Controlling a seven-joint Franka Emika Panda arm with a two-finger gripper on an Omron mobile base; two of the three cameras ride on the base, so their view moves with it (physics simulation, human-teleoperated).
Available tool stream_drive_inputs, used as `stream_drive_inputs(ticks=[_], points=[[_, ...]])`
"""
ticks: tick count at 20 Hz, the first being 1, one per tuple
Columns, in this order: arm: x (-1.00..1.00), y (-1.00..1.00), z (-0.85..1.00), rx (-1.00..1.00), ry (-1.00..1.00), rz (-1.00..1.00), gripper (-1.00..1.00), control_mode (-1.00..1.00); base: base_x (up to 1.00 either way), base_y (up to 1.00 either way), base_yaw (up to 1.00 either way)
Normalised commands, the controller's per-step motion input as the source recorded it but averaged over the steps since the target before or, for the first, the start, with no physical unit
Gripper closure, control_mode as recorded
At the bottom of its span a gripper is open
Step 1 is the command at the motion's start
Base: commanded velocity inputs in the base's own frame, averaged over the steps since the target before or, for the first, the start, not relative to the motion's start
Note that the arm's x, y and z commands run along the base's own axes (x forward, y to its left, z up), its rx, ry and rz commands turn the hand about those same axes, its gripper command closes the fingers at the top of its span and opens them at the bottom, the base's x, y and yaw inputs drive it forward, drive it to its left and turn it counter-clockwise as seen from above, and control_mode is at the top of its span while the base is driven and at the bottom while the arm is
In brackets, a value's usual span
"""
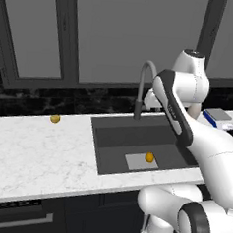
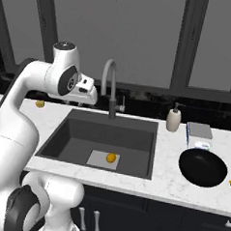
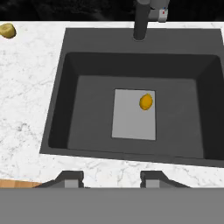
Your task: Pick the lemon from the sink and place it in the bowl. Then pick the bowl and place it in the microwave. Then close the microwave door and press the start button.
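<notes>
Rightward, bowl (image 2: pixel 203 167) sits beside sink (image 2: pixel 78 129).

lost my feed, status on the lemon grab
Gripper high over sink, jaws apart, empty. Lemon on mat. Nothing in the way.

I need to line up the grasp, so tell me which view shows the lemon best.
The hand view: it looks straight down into the sink, with the lemon large and unobstructed on the pale mat. Both base views show it smaller, from a slant, on the mat's edge.
</notes>
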Motion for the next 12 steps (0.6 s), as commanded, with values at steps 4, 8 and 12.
stream_drive_inputs(ticks=[4, 8, 12], points=[[-0.40, 0.00, 0.00, 0.00, 0.00, 0.00, -1.00, -1.00, 0.00, 0.00, 0.00], [-0.61, -0.14, -0.21, 0.00, 0.07, 0.00, -1.00, -1.00, 0.00, 0.00, 0.00], [-0.05, -0.36, -0.48, 0.00, 0.05, 0.00, -1.00, -1.00, 0.00, 0.00, 0.00]])
